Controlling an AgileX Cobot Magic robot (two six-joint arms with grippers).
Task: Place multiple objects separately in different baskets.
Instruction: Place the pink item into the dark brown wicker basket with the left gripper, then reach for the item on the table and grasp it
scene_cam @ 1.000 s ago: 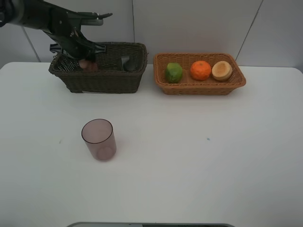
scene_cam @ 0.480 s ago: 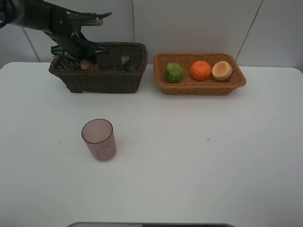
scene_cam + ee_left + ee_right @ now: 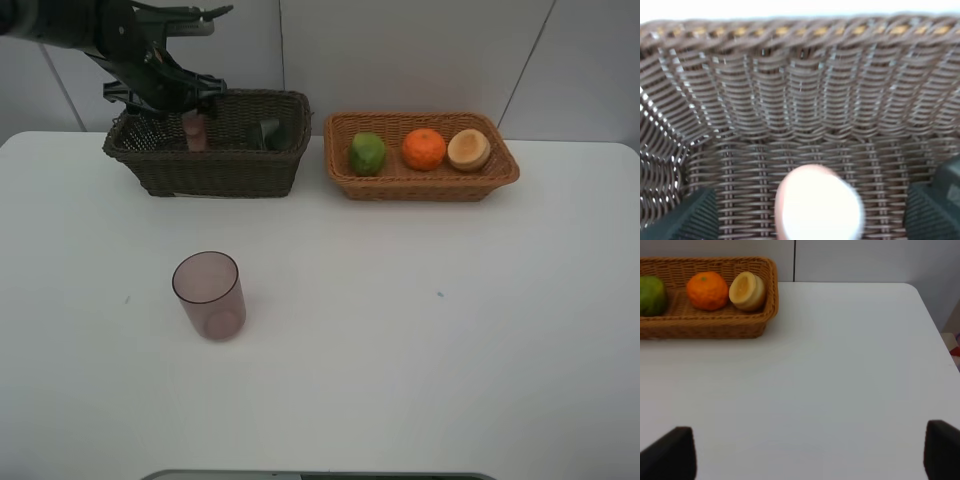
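My left fingers point(image 3: 807, 220) stand spread over the dark basket point(image 3: 215, 165), the pink bottle point(image 3: 194, 131) upright between them (white cap point(image 3: 820, 205) up); a second ago they pinched it, tilted. The mauve cup point(image 3: 209, 294) waits alone on the tabletop point(image 3: 420, 340). My right fingers point(image 3: 810, 455) stay spread. 3 fruits lie in the tan basket point(image 3: 420, 182).

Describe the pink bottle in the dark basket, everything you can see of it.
The pink bottle stands upright inside the dark brown wicker basket, toward its left half, with only its upper part showing above the rim. The left wrist view looks down on its round white cap with a pink edge, blurred, against the woven floor. The left gripper hangs just above it with jaws spread to either side, not clamping it. What its base touches is hidden.
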